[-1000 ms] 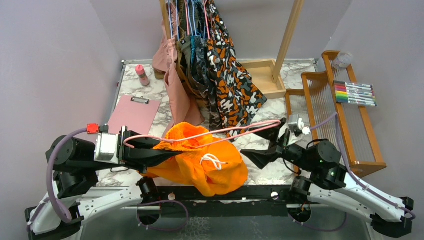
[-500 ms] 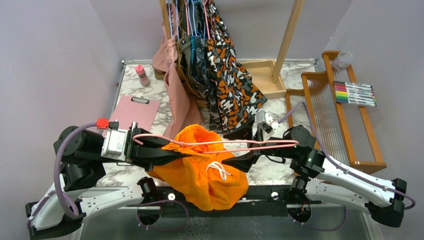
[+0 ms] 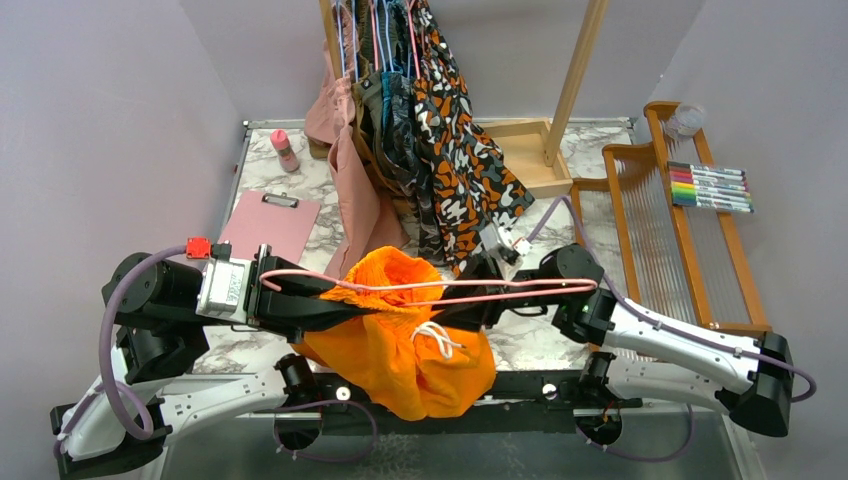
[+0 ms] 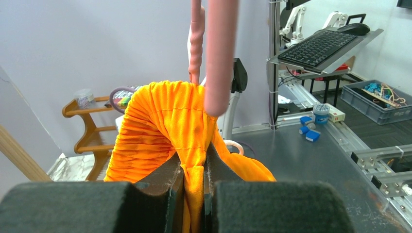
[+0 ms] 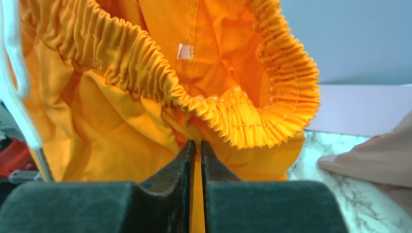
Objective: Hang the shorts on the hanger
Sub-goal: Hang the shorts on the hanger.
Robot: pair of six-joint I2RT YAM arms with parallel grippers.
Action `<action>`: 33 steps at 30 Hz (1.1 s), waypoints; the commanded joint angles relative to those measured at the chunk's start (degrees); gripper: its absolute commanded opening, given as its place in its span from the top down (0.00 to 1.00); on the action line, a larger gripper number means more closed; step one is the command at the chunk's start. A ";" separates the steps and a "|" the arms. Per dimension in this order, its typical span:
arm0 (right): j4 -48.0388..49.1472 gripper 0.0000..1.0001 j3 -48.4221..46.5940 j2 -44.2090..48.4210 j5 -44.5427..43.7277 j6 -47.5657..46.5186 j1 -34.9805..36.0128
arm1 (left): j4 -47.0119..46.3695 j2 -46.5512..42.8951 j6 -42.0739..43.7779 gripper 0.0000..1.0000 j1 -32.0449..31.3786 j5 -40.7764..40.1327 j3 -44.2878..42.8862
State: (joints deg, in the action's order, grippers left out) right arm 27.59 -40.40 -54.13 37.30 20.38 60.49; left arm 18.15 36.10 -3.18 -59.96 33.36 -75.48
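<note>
The bright orange shorts [image 3: 400,340] hang bunched between my two arms at the near table edge, white drawstring [image 3: 432,338] in front. The pink wire hanger [image 3: 545,284] lies level across them, from the left arm to the right arm. My left gripper [image 3: 350,300] is shut on a fold of the shorts [image 4: 165,121], with the hanger wire [image 4: 221,58] rising just past its tips. My right gripper [image 3: 462,315] is shut on orange fabric [image 5: 145,111] just under the gathered waistband [image 5: 233,116]. I cannot tell whether either gripper also holds the hanger.
A wooden clothes rack at the back carries a blotch-patterned garment [image 3: 455,170] and a dusty pink garment [image 3: 350,190]. A pink clipboard [image 3: 268,228] and a small pink bottle [image 3: 286,150] lie at the left. A wooden shelf [image 3: 650,215] with markers [image 3: 712,187] stands at the right.
My right arm swung left from beside the shorts and its open gripper shut on the fabric under the waistband. The hanger's right end dropped level. The left arm shifted slightly, still gripping.
</note>
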 commanded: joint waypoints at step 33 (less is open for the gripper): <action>-16.33 0.99 -13.53 19.04 -47.02 -27.82 0.33 | -16.02 18.61 20.98 1.00 0.23 -30.49 -15.31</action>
State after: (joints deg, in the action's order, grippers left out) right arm 7.66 -47.27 -32.34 -4.47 -1.34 60.49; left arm 10.39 45.39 11.03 -59.96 8.80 -80.75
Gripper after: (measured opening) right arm 0.009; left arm 0.123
